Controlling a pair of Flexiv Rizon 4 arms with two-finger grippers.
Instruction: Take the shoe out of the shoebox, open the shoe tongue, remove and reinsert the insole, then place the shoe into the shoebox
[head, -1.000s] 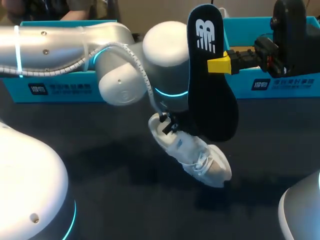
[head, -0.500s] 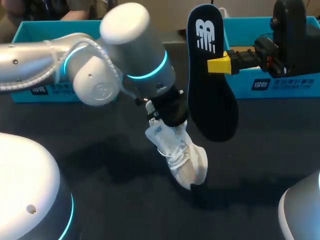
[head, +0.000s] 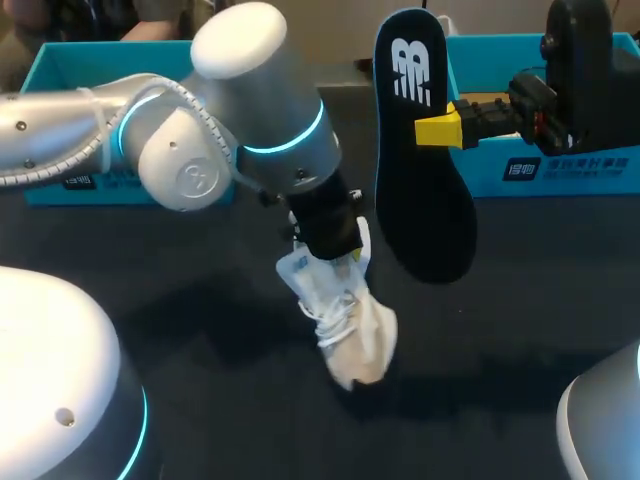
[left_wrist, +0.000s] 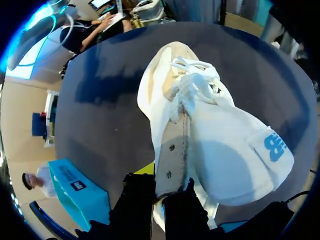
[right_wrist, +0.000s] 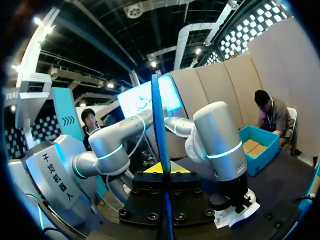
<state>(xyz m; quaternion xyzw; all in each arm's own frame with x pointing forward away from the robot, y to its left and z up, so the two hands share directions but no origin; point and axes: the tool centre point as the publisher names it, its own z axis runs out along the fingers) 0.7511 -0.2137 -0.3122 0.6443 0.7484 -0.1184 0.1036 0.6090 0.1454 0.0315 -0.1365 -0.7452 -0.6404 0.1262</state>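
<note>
Head view: shoe (head: 345, 320) out of shoebox (head: 590, 165), hanging toe-down over surface, left jaws clenched on lace-eyelet edge. Insole (head: 420, 150) out, upright in air just beside shoe, right jaws clamped on its edge. Tongue state: cannot tell. Judged past halfway. Left to do: reinsert insole, box shoe.

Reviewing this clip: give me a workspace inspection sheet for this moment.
Surface: dark table.
Job's things: white shoe hanging toe-down, whether it touches the table is unclear; black insole upright in the air; left shoebox part and right shoebox part at the rear.
Clutter: nothing seen.
Tools: left tool shut on the white shoe; right tool shut on the black insole.
Cables: white spiral conduit along the left arm.
Surroundings: nothing seen reaching over the table.
</note>
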